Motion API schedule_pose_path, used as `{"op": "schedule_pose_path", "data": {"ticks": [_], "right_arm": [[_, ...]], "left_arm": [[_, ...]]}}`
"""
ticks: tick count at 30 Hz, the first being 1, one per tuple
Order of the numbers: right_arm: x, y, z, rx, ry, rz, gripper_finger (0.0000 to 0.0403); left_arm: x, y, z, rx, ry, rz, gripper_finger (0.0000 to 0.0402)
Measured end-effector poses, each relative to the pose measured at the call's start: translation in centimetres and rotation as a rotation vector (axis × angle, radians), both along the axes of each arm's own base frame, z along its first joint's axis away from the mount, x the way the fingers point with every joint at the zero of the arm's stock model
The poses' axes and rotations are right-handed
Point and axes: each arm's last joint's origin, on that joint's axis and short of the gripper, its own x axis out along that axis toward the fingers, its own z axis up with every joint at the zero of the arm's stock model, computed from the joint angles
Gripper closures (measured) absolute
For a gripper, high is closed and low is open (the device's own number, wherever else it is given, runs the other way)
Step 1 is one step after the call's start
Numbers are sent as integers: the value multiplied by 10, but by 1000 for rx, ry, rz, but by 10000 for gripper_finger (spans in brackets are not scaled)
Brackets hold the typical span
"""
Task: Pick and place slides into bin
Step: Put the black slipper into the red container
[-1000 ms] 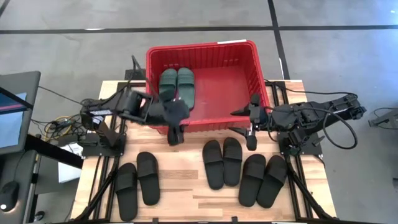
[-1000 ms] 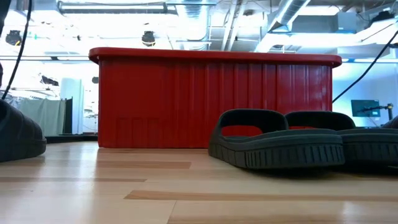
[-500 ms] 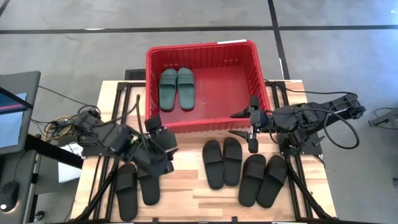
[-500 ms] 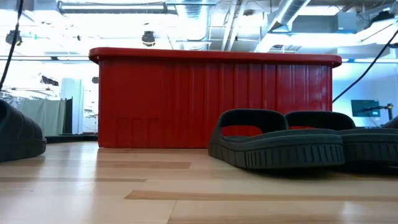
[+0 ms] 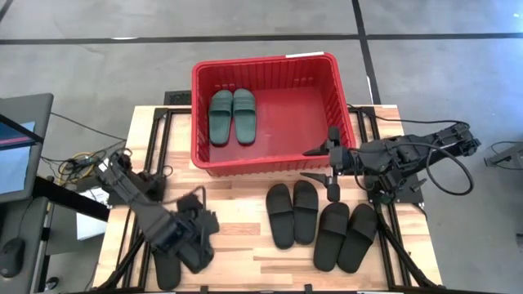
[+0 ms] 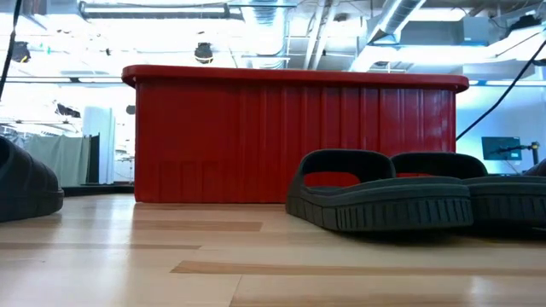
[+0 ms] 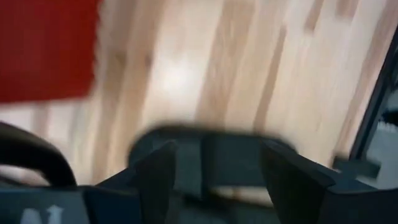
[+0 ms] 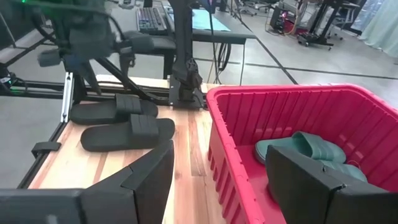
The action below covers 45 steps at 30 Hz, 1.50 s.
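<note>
My green pair (image 5: pixel 233 116) is lying in the bin (image 5: pixel 264 67); six black slides (image 5: pixel 292 214) are waiting on the worktop (image 5: pixel 245 220). I'm holding my left claw (image 5: pixel 196 237) open over two.

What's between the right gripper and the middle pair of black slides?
Nothing: in the high view only bare wooden table separates the right gripper, open beside the red bin, from the middle pair of black slides.
</note>
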Motion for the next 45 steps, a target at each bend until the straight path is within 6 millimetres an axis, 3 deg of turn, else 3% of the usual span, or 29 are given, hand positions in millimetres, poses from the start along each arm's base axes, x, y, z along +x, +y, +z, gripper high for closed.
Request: {"op": "schedule_pose_path", "data": {"ticks": [5, 22, 39, 45], "right_arm": [[0, 0, 0, -2, 1, 1, 163], [0, 0, 0, 14, -1, -3, 163], [0, 0, 0, 33, -4, -14, 163], [0, 0, 0, 37, -5, -15, 163]], "left_arm": [[-21, -18, -23, -9, 101, 23, 186], [-81, -56, -68, 26, 234, -81, 186], [-104, -53, -129, 67, 318, -117, 186], [-110, -47, -143, 106, 336, -99, 186]]}}
